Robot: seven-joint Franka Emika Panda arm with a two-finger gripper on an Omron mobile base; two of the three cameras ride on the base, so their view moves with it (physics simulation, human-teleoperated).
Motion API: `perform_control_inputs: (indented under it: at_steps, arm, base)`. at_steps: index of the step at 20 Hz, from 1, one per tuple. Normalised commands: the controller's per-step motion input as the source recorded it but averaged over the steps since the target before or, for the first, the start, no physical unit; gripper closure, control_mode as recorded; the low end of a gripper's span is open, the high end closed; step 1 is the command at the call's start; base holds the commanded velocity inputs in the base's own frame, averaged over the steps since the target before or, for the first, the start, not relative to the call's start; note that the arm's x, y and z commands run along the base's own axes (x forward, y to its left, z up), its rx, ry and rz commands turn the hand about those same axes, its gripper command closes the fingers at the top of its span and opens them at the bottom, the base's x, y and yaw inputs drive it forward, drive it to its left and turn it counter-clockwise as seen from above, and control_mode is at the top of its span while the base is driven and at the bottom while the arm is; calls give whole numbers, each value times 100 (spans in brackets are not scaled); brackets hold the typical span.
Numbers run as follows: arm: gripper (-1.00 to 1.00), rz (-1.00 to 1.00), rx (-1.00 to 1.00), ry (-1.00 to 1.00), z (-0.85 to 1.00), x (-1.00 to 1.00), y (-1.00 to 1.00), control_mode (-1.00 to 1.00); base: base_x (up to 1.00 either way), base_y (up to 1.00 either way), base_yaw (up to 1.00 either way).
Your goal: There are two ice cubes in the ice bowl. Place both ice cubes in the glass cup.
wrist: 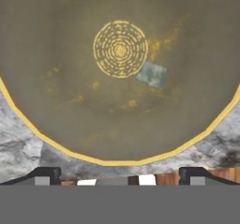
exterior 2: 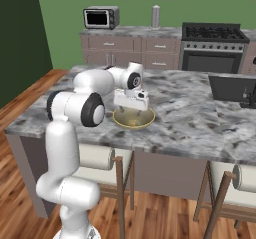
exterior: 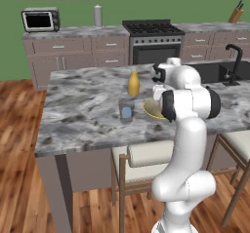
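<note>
Table (exterior: 83, 110): grey-and-white veined marble island slab, polished, filling the middle of the left base frame; carried all task items.

Ice bowl (wrist: 56, 106): wide, shallow, round, yellowish-olive with a bright yellow rim and a ringed yellow medallion at its centre, glazed and faintly mottled. It sat right of centre in the left base frame, just beside the cup, under the end effector.

Bottle (exterior: 133, 84): yellow-orange, narrow-necked, smooth, upright behind the cup; not part of the task.

Glass cup (exterior: 126, 111): small clear greyish cylindrical tumbler, upright at frame centre. A pale-blue patch showed inside it, judged to be one ice cube (exterior: 127, 112) already delivered.

End effector (wrist: 120, 176): jaws spread wide and empty, dark tips at the bottom corners of the hand frame, hovering above the bowl.

Remaining ice cube (wrist: 152, 74): small pale-blue translucent block, square-faced, lying on the bowl floor just right of the medallion.

Progress, as judged: about half done; the second cube awaited grasping and transfer.
</note>
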Motion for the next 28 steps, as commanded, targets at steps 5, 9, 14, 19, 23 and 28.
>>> perform_control_inputs:
  at_steps: [5, 9, 14, 19, 23, 28]
  arm:
    - [-100, 0, 0, 4, -1, 42, -7, -100]
    - [-100, 0, 0, 0, -19, 18, -37, -100]
    - [-100, 0, 0, 1, -9, 27, -23, -100]
    - [-100, 0, -5, 0, -18, 14, 0, -100]
    - [-100, 0, -18, 0, -47, 3, 2, -100]
    - [-100, 0, -17, 0, -45, 2, 2, -100]
  base:
    - [0, 0, 0]
    - [0, 0, 0]
    - [0, 0, 0]
    - [0, 0, 0]
    - [0, 0, 0]
    - [0, 0, 0]
